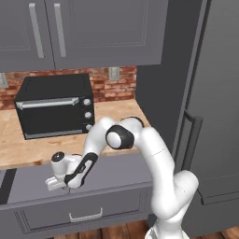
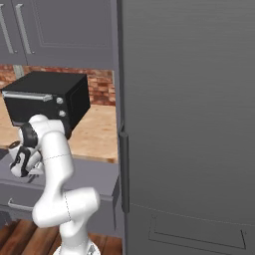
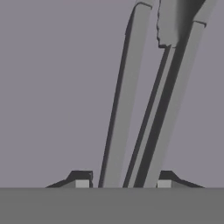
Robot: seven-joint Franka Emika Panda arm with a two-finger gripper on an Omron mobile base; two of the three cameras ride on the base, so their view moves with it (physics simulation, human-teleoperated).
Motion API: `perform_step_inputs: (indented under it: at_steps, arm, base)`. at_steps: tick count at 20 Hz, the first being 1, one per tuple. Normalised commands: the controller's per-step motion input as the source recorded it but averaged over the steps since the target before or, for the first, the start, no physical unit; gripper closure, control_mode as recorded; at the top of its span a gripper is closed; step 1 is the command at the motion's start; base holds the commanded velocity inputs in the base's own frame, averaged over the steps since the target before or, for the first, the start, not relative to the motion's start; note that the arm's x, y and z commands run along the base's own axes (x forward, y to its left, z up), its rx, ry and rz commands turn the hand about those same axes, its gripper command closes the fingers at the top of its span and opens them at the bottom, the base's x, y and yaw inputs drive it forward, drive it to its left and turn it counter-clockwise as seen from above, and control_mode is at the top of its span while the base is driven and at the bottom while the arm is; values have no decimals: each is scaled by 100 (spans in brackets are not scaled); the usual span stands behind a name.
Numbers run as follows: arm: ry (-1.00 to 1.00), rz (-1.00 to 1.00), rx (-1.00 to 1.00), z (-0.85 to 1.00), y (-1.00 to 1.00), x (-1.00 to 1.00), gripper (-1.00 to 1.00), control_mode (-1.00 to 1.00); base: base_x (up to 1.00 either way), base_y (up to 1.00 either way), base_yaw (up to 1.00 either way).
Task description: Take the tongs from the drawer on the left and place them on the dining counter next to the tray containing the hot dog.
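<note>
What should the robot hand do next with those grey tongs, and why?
Probably close its fingers. In the hand view the gripper is open, with both arms of the tongs running between its two fingertips, down in the open drawer. Nothing is gripped yet, so squeezing comes before lifting.

This is a home kitchen. Grey panelled wall cabinets (image 1: pixel 84 28) with vertical bar handles hang over a red brick backsplash (image 1: pixel 109 86). A black toaster oven (image 1: pixel 55 106) sits on the light wood surface (image 1: pixel 119 114), near its back edge. A tall grey fridge (image 2: pixel 189 124) stands at the right end.
</note>
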Motion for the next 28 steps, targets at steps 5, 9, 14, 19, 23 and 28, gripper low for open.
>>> perform_step_inputs:
  at_steps: [5, 9, 14, 19, 23, 28]
  arm:
    - [-6, -21, 6, 33, -2, -52, 100, -100]
    - [-18, -13, 4, -1, -11, -100, 100, -100]
    - [-10, -13, 4, 19, -4, -98, 100, -100]
    - [-8, -23, 1, 94, 6, -33, 100, -100]
    - [-12, -39, 0, 100, 47, 49, 100, -100]
    - [-2, -35, 0, 100, 23, 19, 100, -100]
  base:
    - [0, 0, 0]
    - [0, 0, 0]
    - [0, 0, 0]
    - [0, 0, 0]
    - [0, 0, 0]
    - [0, 0, 0]
